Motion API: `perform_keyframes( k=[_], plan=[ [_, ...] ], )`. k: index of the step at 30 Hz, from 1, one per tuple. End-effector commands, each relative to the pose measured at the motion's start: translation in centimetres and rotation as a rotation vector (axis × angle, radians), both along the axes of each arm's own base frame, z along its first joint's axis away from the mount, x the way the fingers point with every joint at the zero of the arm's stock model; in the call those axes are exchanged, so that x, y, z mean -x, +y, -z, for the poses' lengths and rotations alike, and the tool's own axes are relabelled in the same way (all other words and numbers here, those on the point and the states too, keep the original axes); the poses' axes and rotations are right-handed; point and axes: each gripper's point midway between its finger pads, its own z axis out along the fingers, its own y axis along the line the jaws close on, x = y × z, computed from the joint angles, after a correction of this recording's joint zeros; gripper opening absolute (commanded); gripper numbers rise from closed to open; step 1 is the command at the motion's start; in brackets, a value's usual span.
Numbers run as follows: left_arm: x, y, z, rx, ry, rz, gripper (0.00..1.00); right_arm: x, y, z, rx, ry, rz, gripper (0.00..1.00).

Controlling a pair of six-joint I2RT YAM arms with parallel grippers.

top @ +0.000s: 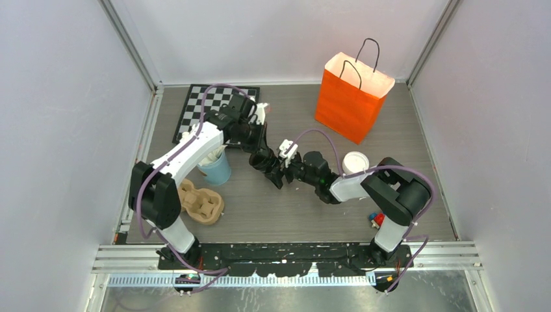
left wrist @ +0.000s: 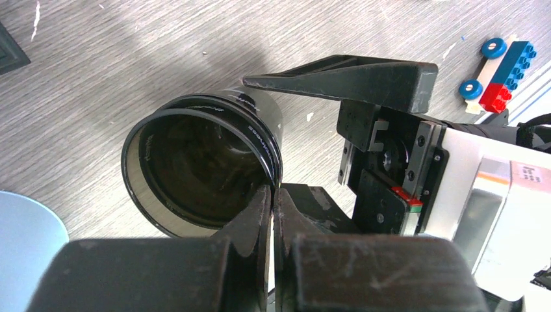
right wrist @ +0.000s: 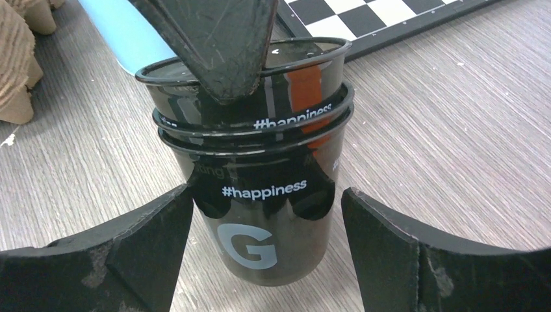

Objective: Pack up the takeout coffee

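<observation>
3 nested black paper cups (right wrist: 260, 250) (glossy, printed "#happiness") hang tilted over the middle of the grey wood-grain table (right wrist: 455, 143), and the top cup (left wrist: 195, 169) is empty. The left gripper (left wrist: 273, 195) is pinched tight on that cup's rim. The right gripper (right wrist: 266, 198) flanks the stack, jaws wide. An orange paper bag (top: 351, 104) stands open far right. A light-blue cup (top: 217, 170) holds white sticks. Pale walls (top: 58, 97) enclose the table.
</observation>
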Motion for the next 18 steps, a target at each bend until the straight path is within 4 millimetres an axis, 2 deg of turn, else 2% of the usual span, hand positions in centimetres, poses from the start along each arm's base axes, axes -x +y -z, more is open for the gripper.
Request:
perform_keyframes(
  k=[1,8,12,13,18],
  plan=[
    [-0.2,-1.4,-0.5,0.043,-0.020,-0.025,0.00,-0.9,-0.5,-1.9,-0.027,-0.073,0.037,0.90],
    [0.2,-1.3,0.6,-0.064,-0.043,-0.041,0.00,0.3,-1.5,-2.3,-0.019,-0.044,0.041,0.90],
    [0.0,-1.8,-0.4,-0.142,-0.129,-0.037,0.00,1.0,-2.4,-2.9,0.016,0.003,0.056,0.90],
    [0.1,-2.0,-0.8,-0.162,-0.153,-0.030,0.00,1.5,-3.0,-2.3,0.058,0.045,0.057,0.90],
    [0.4,-3.4,-1.7,-0.259,-0.237,-0.025,0.00,4.0,-5.0,-3.3,0.053,0.140,0.083,0.90]
  ],
)
